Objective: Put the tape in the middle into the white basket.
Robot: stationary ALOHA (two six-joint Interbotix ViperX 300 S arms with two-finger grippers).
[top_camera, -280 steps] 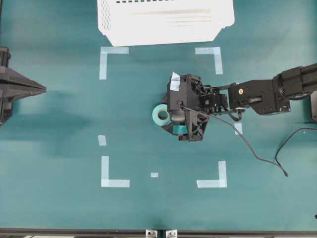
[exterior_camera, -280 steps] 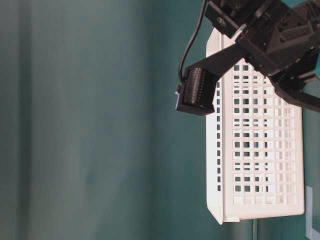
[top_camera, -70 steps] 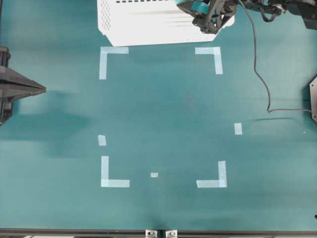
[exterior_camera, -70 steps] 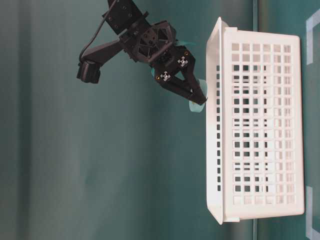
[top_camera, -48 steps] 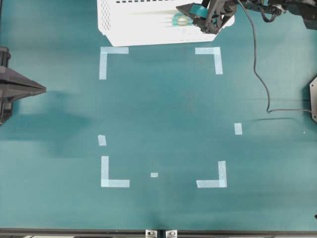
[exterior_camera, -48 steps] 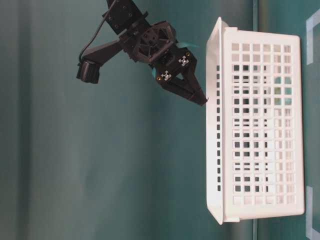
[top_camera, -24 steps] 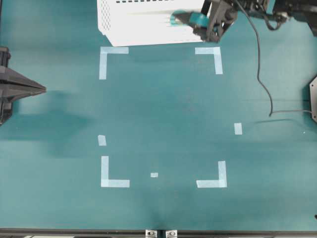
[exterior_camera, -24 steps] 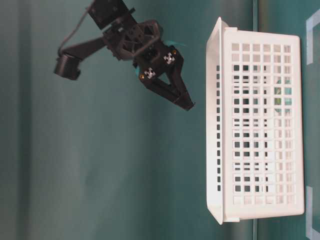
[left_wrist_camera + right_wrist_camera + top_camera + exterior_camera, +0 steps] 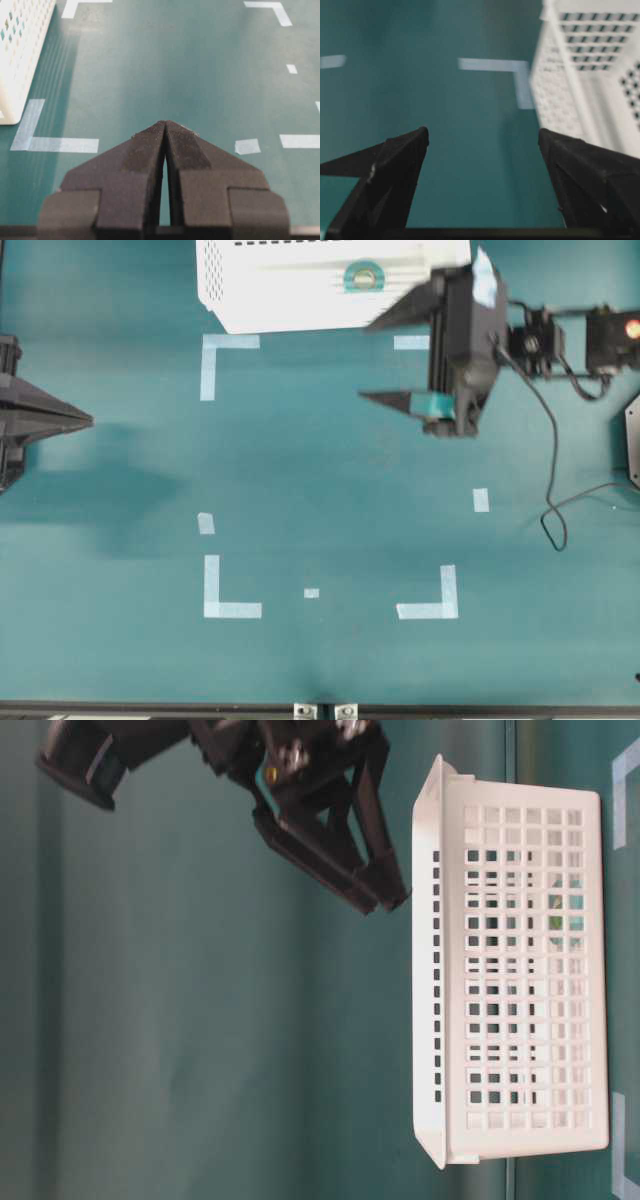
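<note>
Tape now lies inside the white basket, far side of table — half a sec ago you saw it there too, w/ right pincer over the rim. Pincer has since pulled back nearward, tips apart, empty. Left pincer together, parked. Task looks done; just retract.

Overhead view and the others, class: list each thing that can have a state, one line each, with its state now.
Tape: lying inside the basket, held by nothing.
White basket: standing on the table at its far edge, holding the tape.
Right claw: open, empty, off the table near the basket's corner.
Left claw: shut, empty, at the left side of the table.
</note>
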